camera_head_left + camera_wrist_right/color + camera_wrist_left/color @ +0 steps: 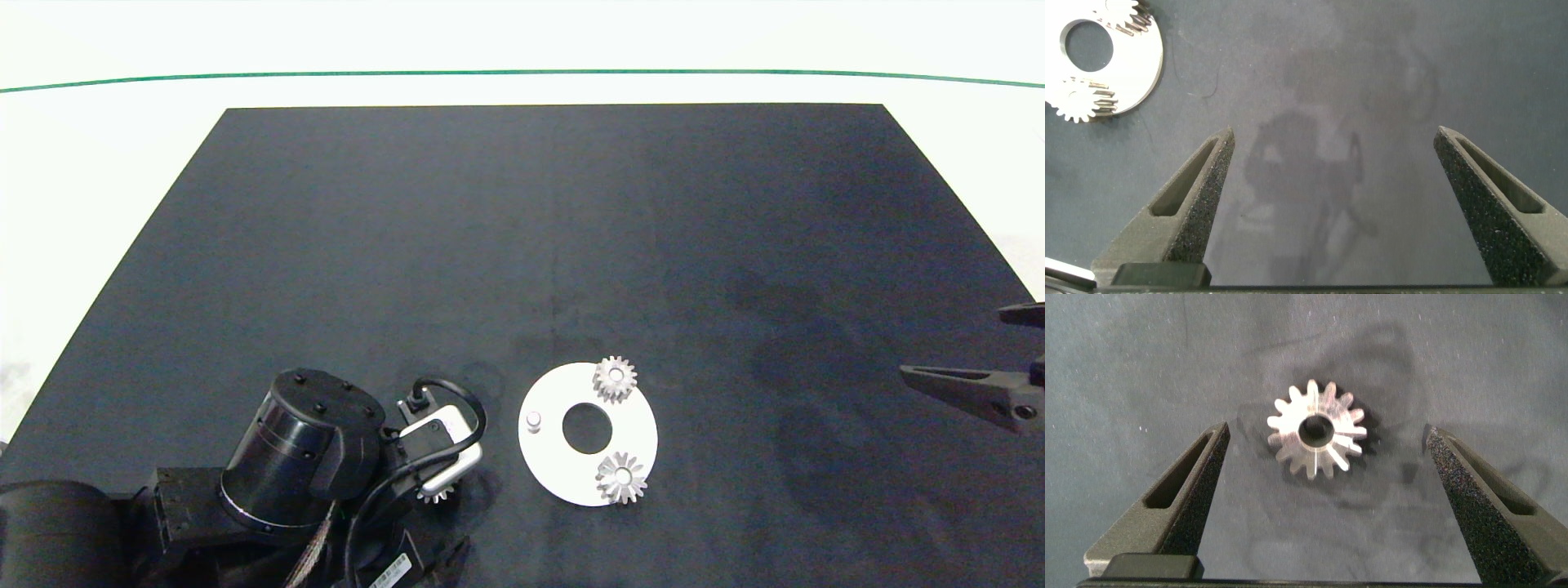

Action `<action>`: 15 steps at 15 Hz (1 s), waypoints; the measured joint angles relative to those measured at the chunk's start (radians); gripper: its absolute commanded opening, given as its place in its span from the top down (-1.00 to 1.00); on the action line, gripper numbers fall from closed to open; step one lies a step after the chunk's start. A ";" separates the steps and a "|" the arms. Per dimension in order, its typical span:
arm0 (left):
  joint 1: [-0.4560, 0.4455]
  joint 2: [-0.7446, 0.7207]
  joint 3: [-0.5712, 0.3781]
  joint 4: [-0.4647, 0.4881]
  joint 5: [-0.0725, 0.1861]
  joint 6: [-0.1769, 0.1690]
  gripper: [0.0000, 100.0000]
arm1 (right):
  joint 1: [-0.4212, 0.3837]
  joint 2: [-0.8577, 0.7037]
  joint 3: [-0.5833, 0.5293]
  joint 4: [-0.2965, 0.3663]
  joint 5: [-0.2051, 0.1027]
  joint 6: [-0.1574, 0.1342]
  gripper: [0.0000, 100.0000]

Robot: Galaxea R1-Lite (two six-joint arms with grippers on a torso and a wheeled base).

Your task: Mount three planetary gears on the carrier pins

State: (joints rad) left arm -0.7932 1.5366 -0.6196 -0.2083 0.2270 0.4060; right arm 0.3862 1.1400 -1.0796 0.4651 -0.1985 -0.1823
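A white carrier disc [551, 457] lies on the black mat near the front centre. Two silver planetary gears sit on its pins, one at the far side [614, 379] and one at the near side [620, 478]. One bare carrier pin [534, 420] stands at the disc's left side. A third planetary gear [1316, 429] lies flat on the mat left of the disc, mostly hidden under the left wrist in the head view. My left gripper [1327, 441] hangs open above it, a finger on each side, not touching. My right gripper [1331, 180] is open over bare mat at the right edge.
The black mat [522, 245] covers the table, with a white surface and a green line [522, 73] beyond it. The left arm's wrist [310, 445] takes up the front left corner. The disc with two gears shows in the right wrist view [1139, 69].
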 measured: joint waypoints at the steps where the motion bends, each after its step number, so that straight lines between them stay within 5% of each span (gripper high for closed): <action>1: 0.000 0.004 0.000 -0.002 0.000 0.000 -0.93 | 0.000 0.000 0.000 0.000 0.000 0.000 -1.00; 15: 0.001 0.017 -0.016 -0.003 -0.001 0.001 -0.35 | -0.029 0.006 0.000 -0.001 0.024 0.000 -1.00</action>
State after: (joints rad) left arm -0.7917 1.5538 -0.6353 -0.2115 0.2255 0.4068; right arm 0.3574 1.1457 -1.0794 0.4640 -0.1740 -0.1828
